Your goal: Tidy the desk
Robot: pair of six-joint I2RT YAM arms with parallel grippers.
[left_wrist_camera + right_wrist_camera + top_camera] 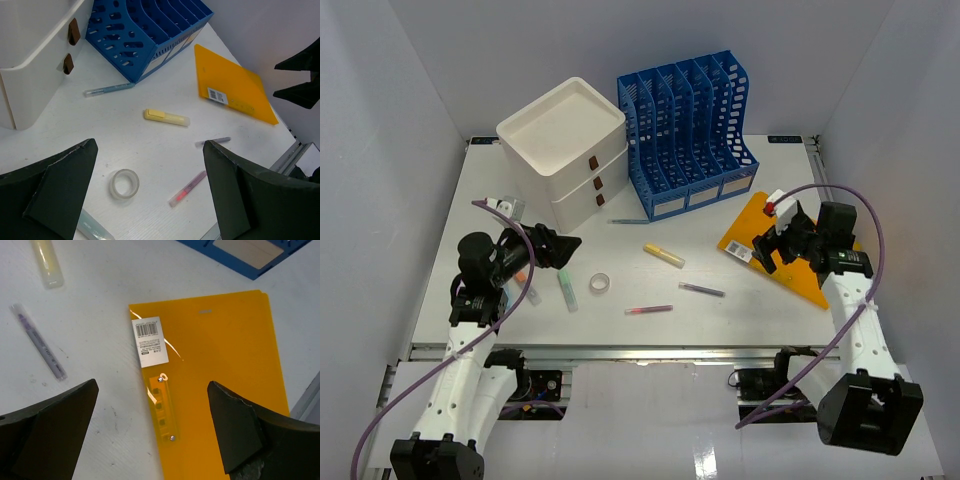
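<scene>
The white desk (720,325) holds scattered stationery. A yellow highlighter (663,255) (167,117), a purple pen (701,289) (39,340), a pink pen (648,309) (188,188), a clear tape roll (600,284) (124,183) and a teal marker (566,290) lie mid-desk. A blue pen (628,221) (109,90) lies by the rack. My left gripper (561,250) (150,145) hovers open to the left of the tape roll and pink pen, holding nothing. Over the left edge of an orange folder (790,250) (220,365), my right gripper (767,252) (152,385) stands open and empty.
A white three-drawer box (565,150) stands at the back left, a blue file rack (690,130) beside it. Small items lie by the left arm near the left edge (507,207). A metal rail (640,352) runs along the front edge.
</scene>
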